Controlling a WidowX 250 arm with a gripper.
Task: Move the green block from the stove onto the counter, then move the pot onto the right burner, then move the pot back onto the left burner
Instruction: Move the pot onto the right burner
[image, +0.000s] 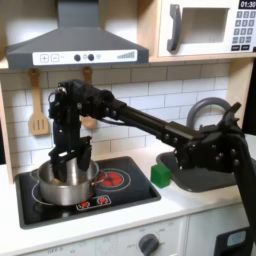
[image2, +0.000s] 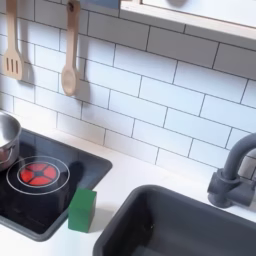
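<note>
Block moved; pot step pending or finished.
Green block (image: 160, 175) sits on the desk (image: 200, 200); pot (image: 66, 184) on the first exterior view's left burner, claw (image: 72, 158) open inside it.

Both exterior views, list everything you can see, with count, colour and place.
pot: one, shiny steel, on the stove's burner at the first exterior view's left.
green block: one, bright green, on the counter beside the stove.
stove: one, glossy black, two red rings.
wooden utensils: two, hanging on the tiled wall.
sink: one, dark grey, with a grey faucet.
range hood: one, grey, above the stove.
microwave: one, white, upper right in the first exterior view.
gripper: one, black, fingers down inside the pot.
</note>
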